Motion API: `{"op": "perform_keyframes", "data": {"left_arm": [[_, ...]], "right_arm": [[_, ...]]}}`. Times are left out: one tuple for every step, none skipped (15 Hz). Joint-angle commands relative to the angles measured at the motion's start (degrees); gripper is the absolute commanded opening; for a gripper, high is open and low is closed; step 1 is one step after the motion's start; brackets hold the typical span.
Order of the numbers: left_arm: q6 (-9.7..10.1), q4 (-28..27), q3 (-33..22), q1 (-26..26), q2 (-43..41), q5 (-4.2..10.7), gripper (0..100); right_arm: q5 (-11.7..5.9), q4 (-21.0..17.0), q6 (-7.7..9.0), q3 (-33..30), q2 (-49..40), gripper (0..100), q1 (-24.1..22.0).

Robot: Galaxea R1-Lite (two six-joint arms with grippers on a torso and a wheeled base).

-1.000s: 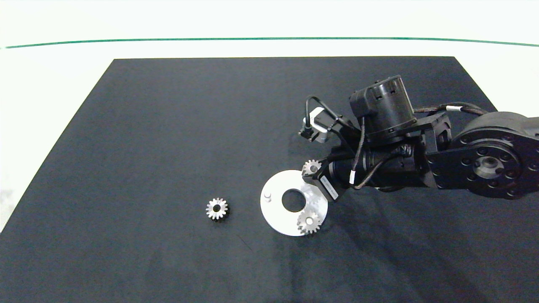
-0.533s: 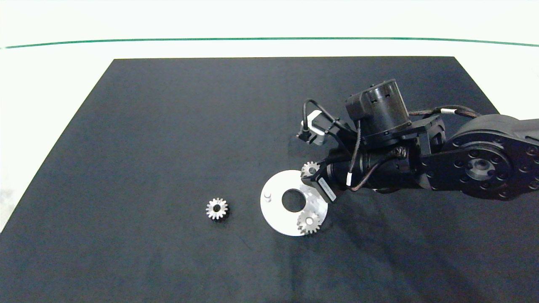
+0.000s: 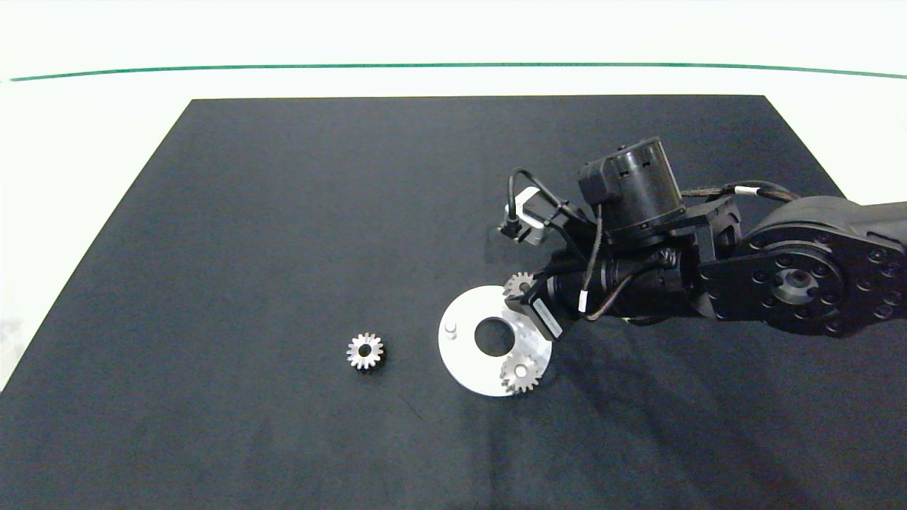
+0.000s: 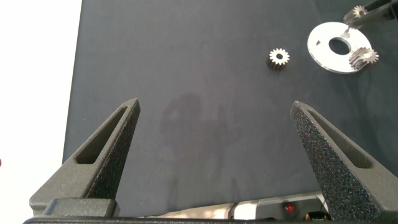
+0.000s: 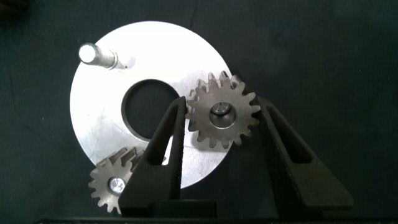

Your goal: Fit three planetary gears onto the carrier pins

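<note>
The white disc (image 3: 464,354) lies on the black mat with its carrier pins up. One planetary gear (image 3: 521,374) sits on the near pin. One pin (image 3: 451,329) stands bare at the disc's left. My right gripper (image 5: 222,102) is shut on a second gear (image 5: 222,118) at the disc's far-right edge, and a pin end (image 5: 218,111) shows through its centre hole. A third gear (image 3: 365,350) lies loose on the mat, left of the disc. My left gripper (image 4: 214,104) hangs open over bare mat, far from the parts.
The black mat (image 3: 283,212) covers the white table. The right arm (image 3: 779,283) and its cables reach in from the right, over the disc's far-right side. Bare mat stretches left of and in front of the loose gear.
The right arm has lowered slightly toward the disc, carrying the held gear with it. The disc, the seated gear and the loose gear have not moved.
</note>
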State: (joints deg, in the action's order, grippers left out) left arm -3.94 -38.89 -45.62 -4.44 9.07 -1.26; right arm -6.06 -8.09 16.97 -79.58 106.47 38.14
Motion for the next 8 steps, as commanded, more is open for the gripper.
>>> {"op": "perform_keyframes", "data": {"left_arm": [[-0.02, -0.2, 0.0, 0.0, 0.4, -0.06, 100], [-0.02, -0.2, 0.0, -0.1, 0.4, -0.06, 100], [-0.02, -0.2, 0.1, 0.0, 0.4, -0.06, 100], [-0.02, -0.2, 0.0, -0.1, 0.4, 0.03, 100], [-0.02, -0.2, 0.0, -0.1, 0.4, -0.06, 100], [-0.02, -0.2, 0.0, -0.1, 0.4, 0.03, 100], [-0.02, -0.2, 0.0, -0.1, 0.4, -0.06, 100], [-0.02, -0.2, -0.1, -0.1, 0.4, -0.06, 100]], "right_arm": [[-0.01, 0.2, 0.26, -0.5, 0.6, 0, 0.1], [-0.01, 0.1, 0.26, -0.8, 0.7, 0, 0.1], [0.08, 0.1, 0.26, -0.8, 0.7, 0, 0.1], [0.08, 0.1, 0.17, -0.8, 1.0, 0, 0.1], [0.08, 0.1, 0.17, -0.8, 1.0, 0, 0.1], [0.08, 0.1, 0.26, -0.8, 1.0, 0, 0.1], [-0.01, 0.1, 0.26, -0.7, 1.0, 100, 0.1], [-0.01, 0.1, 0.26, -0.7, 1.0, 100, 0.1]]}}
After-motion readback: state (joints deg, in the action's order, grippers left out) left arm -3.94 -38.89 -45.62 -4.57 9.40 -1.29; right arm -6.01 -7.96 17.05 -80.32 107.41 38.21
